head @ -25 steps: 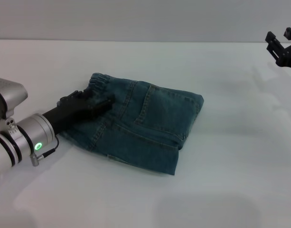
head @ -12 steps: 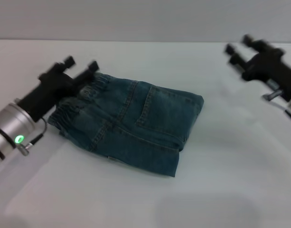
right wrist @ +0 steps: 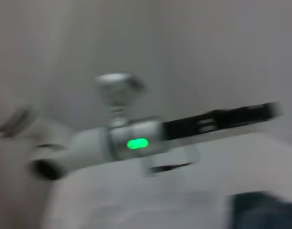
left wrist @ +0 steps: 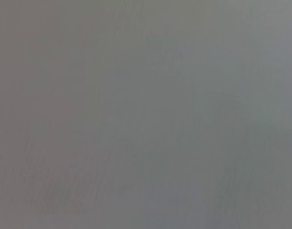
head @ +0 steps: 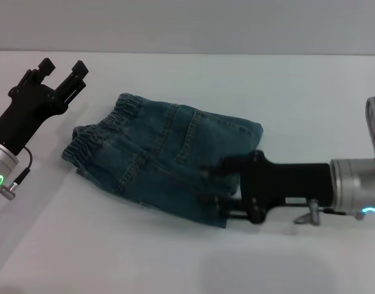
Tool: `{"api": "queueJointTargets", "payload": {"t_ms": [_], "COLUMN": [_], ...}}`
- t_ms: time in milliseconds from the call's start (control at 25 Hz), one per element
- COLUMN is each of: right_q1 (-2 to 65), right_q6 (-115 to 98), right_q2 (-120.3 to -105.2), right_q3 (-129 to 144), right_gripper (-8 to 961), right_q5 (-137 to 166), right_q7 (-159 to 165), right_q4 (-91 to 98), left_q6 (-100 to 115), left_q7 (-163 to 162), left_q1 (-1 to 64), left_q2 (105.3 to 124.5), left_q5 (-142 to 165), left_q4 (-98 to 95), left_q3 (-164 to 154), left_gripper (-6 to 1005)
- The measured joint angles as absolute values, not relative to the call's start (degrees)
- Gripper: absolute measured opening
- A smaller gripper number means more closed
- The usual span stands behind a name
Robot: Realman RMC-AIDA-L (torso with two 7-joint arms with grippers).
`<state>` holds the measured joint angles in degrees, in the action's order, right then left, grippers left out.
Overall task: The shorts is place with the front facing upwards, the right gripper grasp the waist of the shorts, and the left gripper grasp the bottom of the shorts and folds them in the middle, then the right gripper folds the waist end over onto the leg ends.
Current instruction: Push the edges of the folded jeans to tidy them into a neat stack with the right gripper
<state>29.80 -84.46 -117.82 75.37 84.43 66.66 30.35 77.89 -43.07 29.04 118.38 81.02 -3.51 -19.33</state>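
Left gripper [head: 62,65] sits upper left of the head view, lifted off the cloth, fingers [head: 79,65] spread apart and holding nothing; the waist [head: 107,122] lies just below and to its right, not touching. The shorts [head: 169,156] are centre frame on the white table [head: 175,263], already doubled lengthwise, gathered band at the left end, straight hem edge at lower centre-right. Right gripper [head: 221,184] comes in low from the right edge, its tip hovering above the right-hand end of the folded denim; cannot tell if its jaws are spread or closed, the tips merge with the fabric. Risk, as a judgement: the right gripper is at the end opposite the waist, so if it pinches here it may drag the stack or catch only the top layer, and the lengthwise fold would slide open. A low sweep could also bunch the cloth toward the left. The right wrist view shows only the left arm's silver wrist [right wrist: 131,140] with its green light and a corner of denim; the left wrist view shows nothing readable.
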Motion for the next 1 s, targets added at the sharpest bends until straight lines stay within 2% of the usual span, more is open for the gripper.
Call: {"api": "queueJointTargets", "payload": {"t_ms": [240,320,760,1000], "right_q1": [32.71,34.44,37.47,38.29], "right_q6": [-92.24,-92.10,-86.25,-81.14], "right_q2": [-115.27,-114.95,-116.40,-117.67], "right_q3": [75.11,74.91,72.96,73.41], "right_gripper": [478,478,479,478], "right_q5": [96.28,100.49,107.67,108.41], "right_q7": [82.12,85.63,90.64,92.82], "right_q4": [36.03,35.87,35.63,35.60], "left_q6": [77.52,77.41,76.07,76.02], "left_q7": [-42.51,-41.78,-40.69,-40.69], "left_q1": [29.00,29.00,28.83,28.82], "left_q2": [118.40,118.38,118.46,118.47], "left_q5": [81.04,81.04,81.03,81.03], "left_q4": [-2.93,-2.47,-1.48,-1.41], "left_q3": [-19.41,-19.29,-19.11,-19.07], "left_gripper": [832,832,832,832]}}
